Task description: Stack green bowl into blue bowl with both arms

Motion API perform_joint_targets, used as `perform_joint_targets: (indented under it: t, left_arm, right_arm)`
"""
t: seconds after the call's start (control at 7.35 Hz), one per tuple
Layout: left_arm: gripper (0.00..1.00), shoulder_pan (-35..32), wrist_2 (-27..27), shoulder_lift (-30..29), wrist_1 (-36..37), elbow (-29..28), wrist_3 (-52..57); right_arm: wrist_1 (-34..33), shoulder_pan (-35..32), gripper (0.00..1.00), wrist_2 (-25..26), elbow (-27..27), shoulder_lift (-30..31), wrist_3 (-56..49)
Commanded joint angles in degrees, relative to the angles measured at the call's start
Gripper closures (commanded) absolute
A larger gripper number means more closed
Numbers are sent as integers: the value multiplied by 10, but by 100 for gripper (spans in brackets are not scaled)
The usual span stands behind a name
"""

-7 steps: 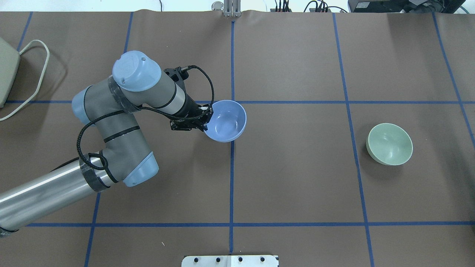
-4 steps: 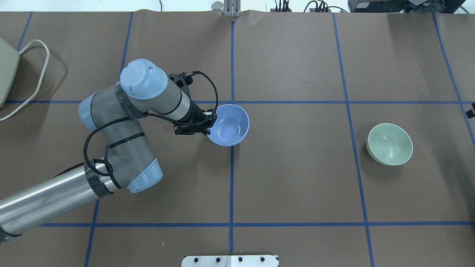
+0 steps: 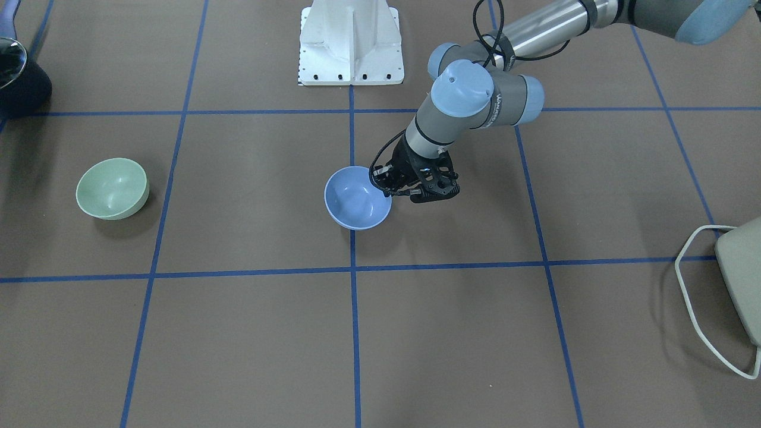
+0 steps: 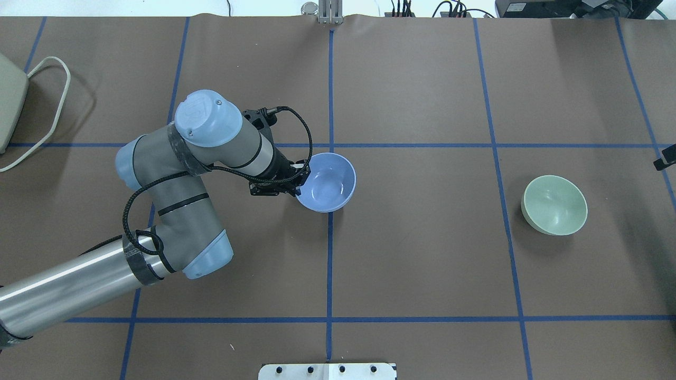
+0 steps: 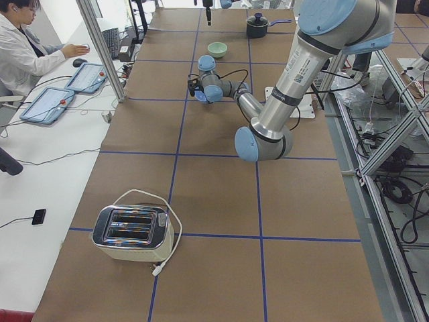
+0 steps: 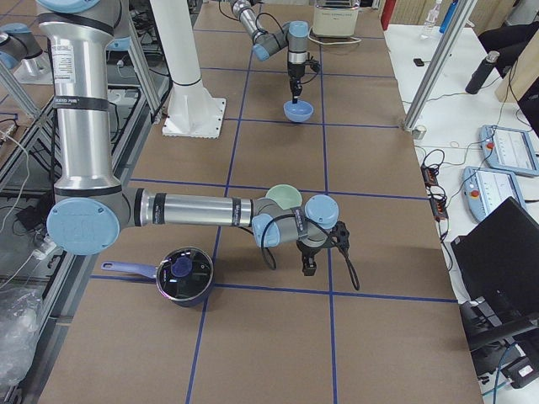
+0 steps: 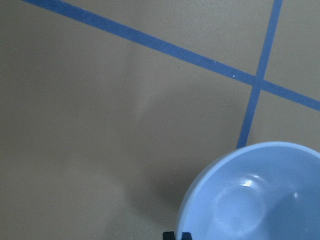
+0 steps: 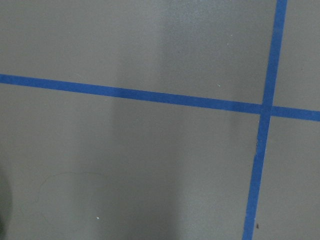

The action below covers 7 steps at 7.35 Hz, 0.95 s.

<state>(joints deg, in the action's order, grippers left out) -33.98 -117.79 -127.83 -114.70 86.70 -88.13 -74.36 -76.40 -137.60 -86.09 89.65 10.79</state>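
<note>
Blue bowl was near middle of worktop, by crossing of tape lines, tilted a little, seemingly just off surface. Bowl's rim was clamped by left fingers, closed on its wall. Rim hold left hollow free, likely so other bowl could drop in. Green bowl sat upright, well apart on right side, untouched. Beside it, right fingers pointed down, not touching; open or closed, could not tell. Stacking not yet begun. Middle spot looked reachable for both arms.

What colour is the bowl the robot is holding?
Light periwinkle blue: a small round glossy bowl in the left gripper. Best in the overhead exterior view.
</note>
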Motion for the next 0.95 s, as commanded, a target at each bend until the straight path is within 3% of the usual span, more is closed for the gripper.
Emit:
perform_joint_targets:
  t: [0.0,0.14,0.41,0.54,0.82]
  left_arm:
    - [73,7,19,1,0,-1,1]
    - [63,9,26,1,-1,0,2]
    - [25,8,26,2,-1,6,3]
    - [19,8,26,2,-1,15,3]
    - [19,-12,21,7,0,37,5]
  right_arm:
    - [2,2,0,0,-4,0,-2]
    - [6,2,0,-3,-5,0,-2]
    - [75,3,0,1,-7,-1,1]
    - [95,3,0,1,-10,-5,3]
    - [139,4,0,-21,-8,1,17]
